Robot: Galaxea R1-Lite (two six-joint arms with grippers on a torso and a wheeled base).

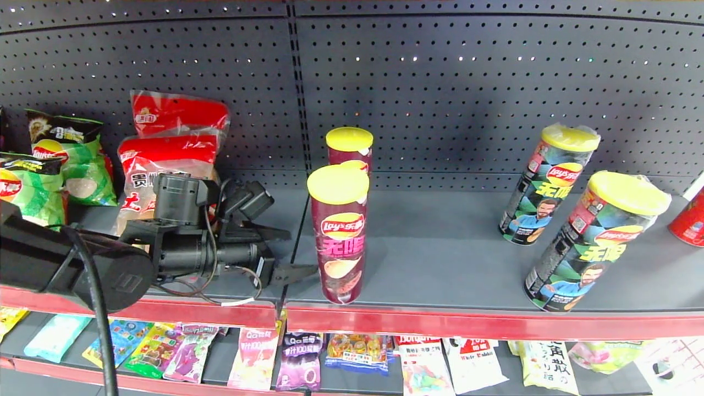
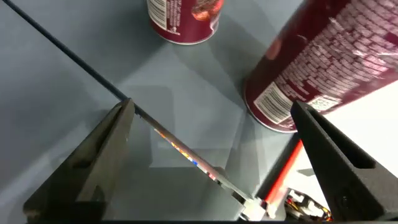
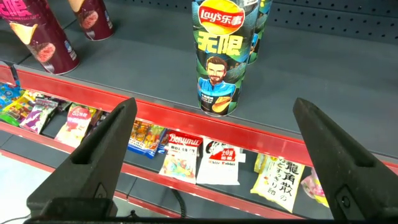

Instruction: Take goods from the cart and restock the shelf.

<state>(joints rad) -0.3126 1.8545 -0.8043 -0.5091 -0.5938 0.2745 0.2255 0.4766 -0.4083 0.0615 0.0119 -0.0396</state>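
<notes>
The shelf [image 1: 440,275] is faced squarely by the head camera, from close by and slightly above. Its board is looked down on steeply from the left wrist, very near. From the right wrist it is seen from farther out, angled downward. The front maroon can [image 1: 340,242] is shared by all three views, the front blue-green can [image 1: 594,242] by head and right wrist.

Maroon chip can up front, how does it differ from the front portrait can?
The maroon can is purplish red; the portrait can is dark with a man's picture. The maroon can stands by the left gripper; the portrait can stands farther right. Both are upright with yellow lids.
</notes>
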